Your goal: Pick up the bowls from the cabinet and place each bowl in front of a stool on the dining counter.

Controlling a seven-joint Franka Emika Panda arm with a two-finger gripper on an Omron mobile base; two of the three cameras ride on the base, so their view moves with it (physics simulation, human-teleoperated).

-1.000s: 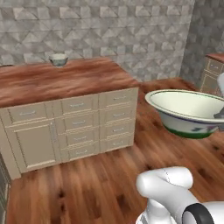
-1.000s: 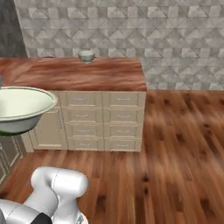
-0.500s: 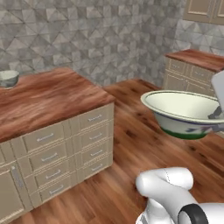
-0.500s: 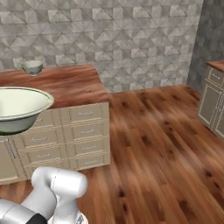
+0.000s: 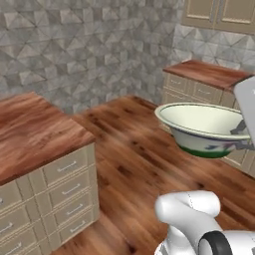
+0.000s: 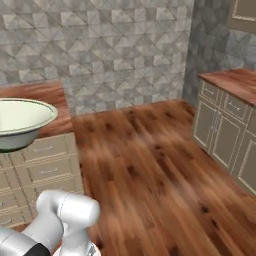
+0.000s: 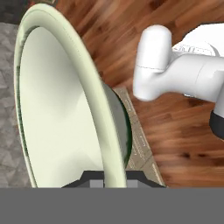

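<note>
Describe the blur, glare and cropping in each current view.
Left base view: floor grain smeared, bowl sharper, no glare. Right base view: floor softly blurred, bowl cropped at left edge. Hand view: bowl rim looms large and distorted, gripper barely visible at the bottom.

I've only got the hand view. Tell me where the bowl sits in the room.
Observer: The bowl is held up in the air above the wood floor, level, mouth up, in the left base view.
Operator: Say what's beside it.
Observer: A drawer-fronted island with a reddish-brown top stands to its left in that view.
Operator: And the other side.
Observer: Base cabinets under a reddish-brown counter line the right wall in the right base view.
Operator: Report the grip.
Observer: In the left base view a dark finger reaches over the bowl's right rim.
</note>
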